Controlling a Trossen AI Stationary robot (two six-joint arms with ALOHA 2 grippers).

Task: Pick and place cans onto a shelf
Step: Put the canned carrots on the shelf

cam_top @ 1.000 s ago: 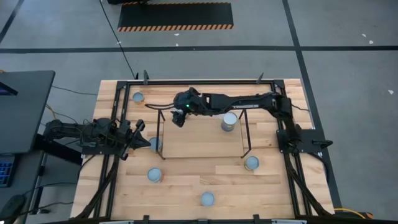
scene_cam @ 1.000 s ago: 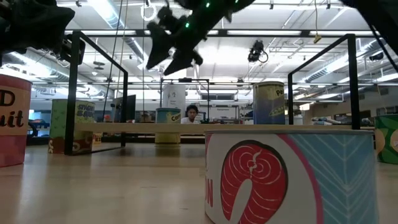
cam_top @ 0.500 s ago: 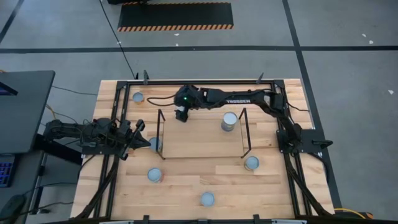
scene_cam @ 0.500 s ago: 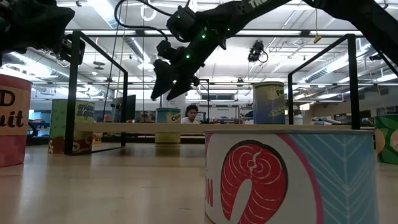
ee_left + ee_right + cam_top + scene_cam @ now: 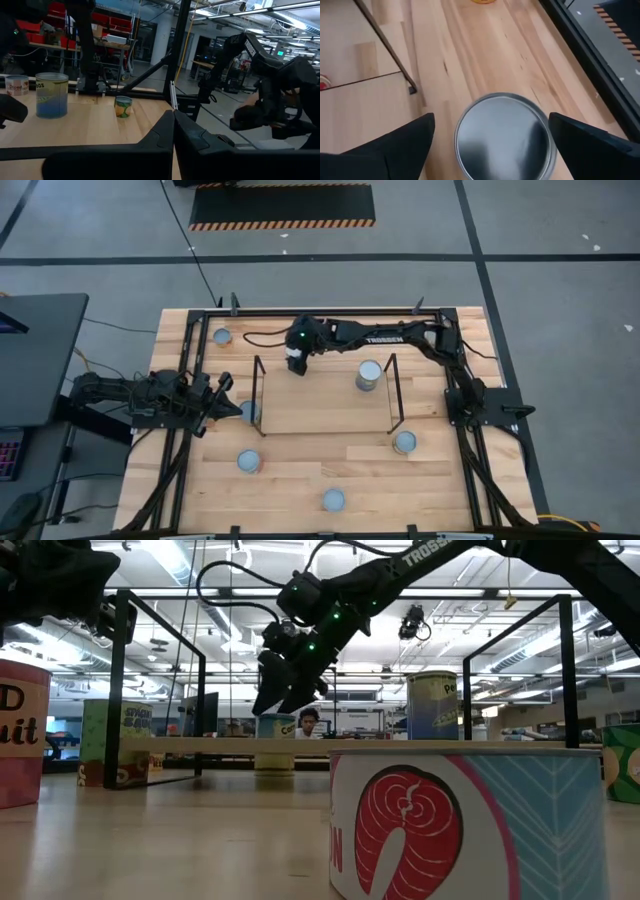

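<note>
Right gripper reached across the far side of the table, poised over a can that stood just behind the shelf's far edge, toward its left end. Fingers were spread wide, one on each side of the can's silvery top, not touching it as far as the right wrist view showed. In the low view the same gripper hung directly above that can, which bore a teal and pale label.

Shelf lay mid-table, a light-wood board with black wire frames at both short ends. One larger can already stood on it near the right frame.

Other cans sat loose on the table: one at the far left corner, one just beside the shelf's left end, one near-left, one near the middle of the near edge, one off the shelf's near-right corner.

Left gripper rested at the table's left edge, fingers pressed together and empty, beside the can at the shelf's left end.

A person was visible in the room far behind the table.
</note>
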